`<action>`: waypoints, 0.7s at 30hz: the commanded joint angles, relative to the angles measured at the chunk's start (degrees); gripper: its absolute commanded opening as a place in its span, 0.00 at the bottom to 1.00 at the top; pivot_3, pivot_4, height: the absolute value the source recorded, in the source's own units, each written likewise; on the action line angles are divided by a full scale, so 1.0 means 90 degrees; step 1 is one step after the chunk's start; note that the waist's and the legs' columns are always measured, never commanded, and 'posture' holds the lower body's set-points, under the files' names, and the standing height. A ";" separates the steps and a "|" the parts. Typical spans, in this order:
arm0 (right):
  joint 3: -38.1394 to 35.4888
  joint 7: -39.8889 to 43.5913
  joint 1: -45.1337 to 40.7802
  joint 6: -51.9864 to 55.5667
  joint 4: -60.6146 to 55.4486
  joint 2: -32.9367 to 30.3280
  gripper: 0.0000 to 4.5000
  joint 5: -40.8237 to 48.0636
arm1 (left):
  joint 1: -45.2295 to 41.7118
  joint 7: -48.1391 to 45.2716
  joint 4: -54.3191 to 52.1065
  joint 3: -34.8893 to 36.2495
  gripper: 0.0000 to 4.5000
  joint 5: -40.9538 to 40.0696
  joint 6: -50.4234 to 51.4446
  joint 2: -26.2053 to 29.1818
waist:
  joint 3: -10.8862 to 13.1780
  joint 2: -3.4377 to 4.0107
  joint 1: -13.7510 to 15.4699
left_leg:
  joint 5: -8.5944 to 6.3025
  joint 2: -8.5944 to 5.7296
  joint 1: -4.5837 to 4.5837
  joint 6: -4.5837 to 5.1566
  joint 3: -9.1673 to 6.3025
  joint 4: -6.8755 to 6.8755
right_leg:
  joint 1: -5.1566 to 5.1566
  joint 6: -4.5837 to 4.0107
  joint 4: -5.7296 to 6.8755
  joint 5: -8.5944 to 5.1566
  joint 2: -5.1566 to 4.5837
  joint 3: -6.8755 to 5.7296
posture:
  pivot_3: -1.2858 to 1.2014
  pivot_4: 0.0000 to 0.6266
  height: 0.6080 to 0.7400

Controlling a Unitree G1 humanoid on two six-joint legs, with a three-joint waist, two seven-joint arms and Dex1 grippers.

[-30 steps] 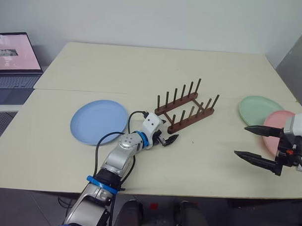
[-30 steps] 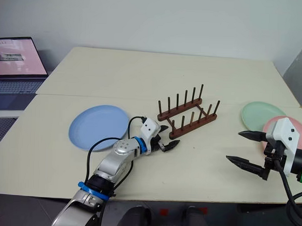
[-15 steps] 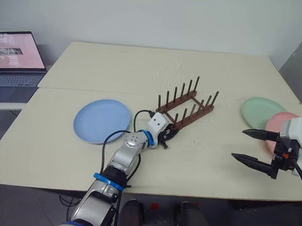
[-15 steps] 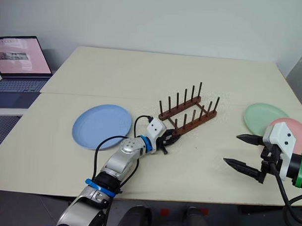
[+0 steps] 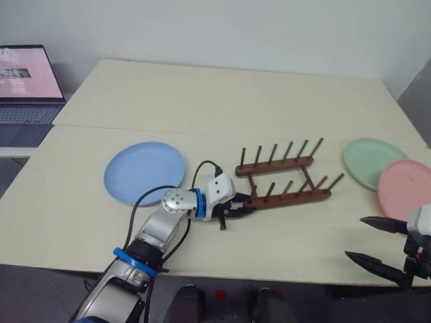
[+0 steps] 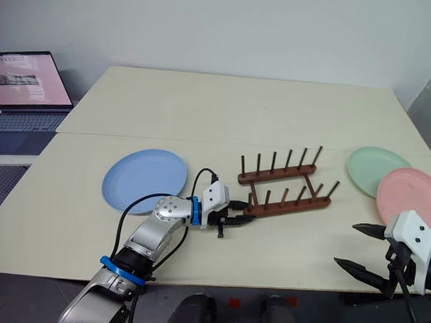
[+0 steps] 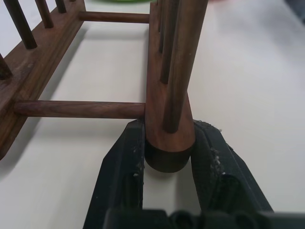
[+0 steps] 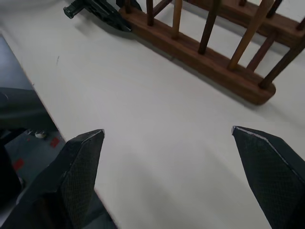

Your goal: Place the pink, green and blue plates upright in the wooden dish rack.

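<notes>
The left gripper (image 7: 167, 157) clamps the near bar end of the wooden dish rack (image 5: 285, 182). The right gripper (image 5: 372, 243) hangs spread wide, holding nothing.

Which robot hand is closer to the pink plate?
The right one. The right gripper hangs open at the table's near edge just below the pink plate. The left gripper is far across, shut on the wooden dish rack.

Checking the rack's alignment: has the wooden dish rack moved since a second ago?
Yes. The wooden dish rack, clamped by the left gripper, has swung toward the green plate.
</notes>
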 commanded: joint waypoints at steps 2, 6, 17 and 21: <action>-0.0274 0.0005 0.0281 -0.0166 -0.0354 0.0172 1.00 -0.0100 | -0.0596 -0.0442 0.0430 -0.0183 0.23 -0.0008 -0.0362 -0.0273 | 0.0000 0.0001 0.0000 | 0.0000 -0.0001 0.0000 0.0000 -0.0002 0.0004 | 0.0000 -0.0020 0.0002 -0.0010 0.0001 0.0000 | 0.52 0.24 1.00; -0.0344 -0.0043 0.0516 -0.0190 -0.0489 0.0313 1.00 -0.0147 | -0.1002 -0.0608 0.1134 -0.0218 0.23 0.0091 -0.0624 -0.0549 | 0.0001 -0.0002 -0.0019 | 0.0000 -0.0004 -0.0001 0.0001 -0.0003 0.0004 | 0.0001 -0.0016 0.0000 -0.0008 0.0001 0.0002 | 0.52 0.24 1.00; -0.0376 -0.0248 0.0673 -0.0145 -0.0668 0.0447 1.00 -0.0140 | -0.1409 -0.0736 0.2246 -0.0216 0.23 0.0431 -0.1126 -0.0892 | 0.0003 -0.0005 -0.0014 | -0.0001 -0.0005 -0.0001 0.0001 -0.0006 -0.0002 | -0.0002 0.0002 -0.0002 0.0001 0.0003 0.0000 | 0.52 0.24 1.00; -0.0286 -0.0334 0.0593 -0.0125 -0.0630 0.0409 1.00 -0.0155 | -0.1402 -0.0741 0.2311 -0.0140 0.31 0.0402 -0.1168 -0.0887 | 0.0003 -0.0006 -0.0011 | -0.0001 -0.0005 -0.0002 0.0001 -0.0006 -0.0001 | -0.0002 0.0002 -0.0003 0.0001 0.0002 0.0001 | 0.52 0.24 1.00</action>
